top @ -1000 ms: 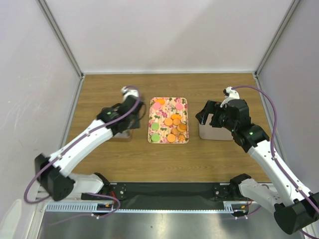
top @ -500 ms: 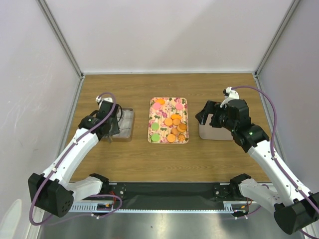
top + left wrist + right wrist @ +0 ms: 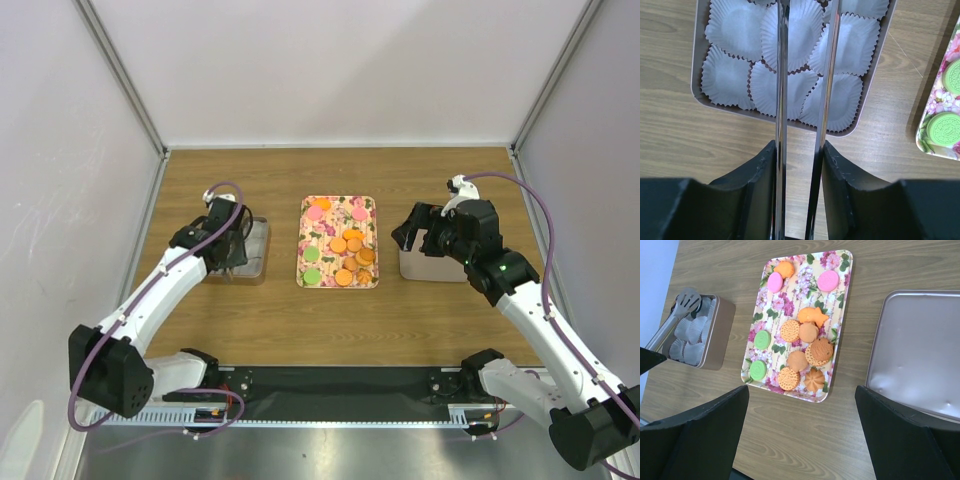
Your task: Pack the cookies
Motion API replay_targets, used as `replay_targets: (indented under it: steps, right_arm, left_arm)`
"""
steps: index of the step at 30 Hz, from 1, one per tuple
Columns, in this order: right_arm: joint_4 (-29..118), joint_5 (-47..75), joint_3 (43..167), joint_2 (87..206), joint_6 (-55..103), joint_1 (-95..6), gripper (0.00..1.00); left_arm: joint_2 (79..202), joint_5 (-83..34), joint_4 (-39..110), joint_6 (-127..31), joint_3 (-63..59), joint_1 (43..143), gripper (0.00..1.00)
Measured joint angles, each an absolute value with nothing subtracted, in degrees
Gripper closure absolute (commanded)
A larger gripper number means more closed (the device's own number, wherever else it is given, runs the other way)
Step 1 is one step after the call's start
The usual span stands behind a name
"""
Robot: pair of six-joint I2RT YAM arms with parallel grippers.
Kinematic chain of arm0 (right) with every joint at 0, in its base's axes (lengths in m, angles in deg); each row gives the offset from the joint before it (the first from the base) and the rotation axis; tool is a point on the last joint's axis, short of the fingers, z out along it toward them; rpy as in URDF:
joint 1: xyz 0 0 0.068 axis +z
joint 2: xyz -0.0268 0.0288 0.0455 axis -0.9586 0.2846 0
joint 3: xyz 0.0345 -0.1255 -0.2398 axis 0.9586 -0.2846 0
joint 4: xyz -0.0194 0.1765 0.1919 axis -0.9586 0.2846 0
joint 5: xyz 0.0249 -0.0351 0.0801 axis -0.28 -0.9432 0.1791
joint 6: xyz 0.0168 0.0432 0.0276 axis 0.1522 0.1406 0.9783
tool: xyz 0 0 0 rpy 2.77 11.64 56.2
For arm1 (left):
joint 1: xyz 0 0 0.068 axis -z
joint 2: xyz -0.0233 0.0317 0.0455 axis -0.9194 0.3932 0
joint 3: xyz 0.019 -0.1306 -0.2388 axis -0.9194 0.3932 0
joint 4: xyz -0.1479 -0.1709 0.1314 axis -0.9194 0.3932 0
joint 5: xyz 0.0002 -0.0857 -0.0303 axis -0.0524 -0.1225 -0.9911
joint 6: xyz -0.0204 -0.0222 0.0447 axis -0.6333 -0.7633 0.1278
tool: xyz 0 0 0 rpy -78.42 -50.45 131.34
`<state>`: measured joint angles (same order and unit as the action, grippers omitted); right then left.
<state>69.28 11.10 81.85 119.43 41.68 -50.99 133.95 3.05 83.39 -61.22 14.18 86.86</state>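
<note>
Left of top view: left gripper (image 3: 799, 165) pinches the handle end of metal tongs (image 3: 782, 75). The blades stand slightly apart and reach out over the tin (image 3: 694, 60). The tin sits on the tabletop (image 3: 420, 180), left of centre, and is lined with white paper cups (image 3: 735, 25).

Centre: floral tray (image 3: 839, 310), long side running up the frame, well apart from the tin. All cookies (image 3: 819, 351) lie on it. Pink and one orange sit at the upper end, two green along the left edge, and the orange cluster is toward the lower right.

Right of centre: right gripper (image 3: 420, 232) is spread wide, holding nothing, above the left edge of the grey lid (image 3: 920, 340). The lid rests on the tabletop near the tray's right side.
</note>
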Motion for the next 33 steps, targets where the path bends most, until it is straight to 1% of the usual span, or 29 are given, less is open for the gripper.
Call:
replay_targets:
  steps: [17, 23, 33]
  right_arm:
    - [69.26, 11.55, 81.81, 119.43, 41.68, -51.01, 0.05]
    - [69.04, 11.58, 81.77, 119.43, 41.7, -50.99, 0.05]
    - [68.89, 11.6, 81.77, 119.43, 41.7, -51.01, 0.05]
  left_arm:
    - [134.96, 2.92, 82.5, -60.72, 14.33, 86.16, 0.55]
    - [135.0, 2.96, 81.89, -60.72, 15.03, 86.13, 0.52]
    - [134.96, 2.9, 81.58, -60.68, 15.03, 86.13, 0.53]
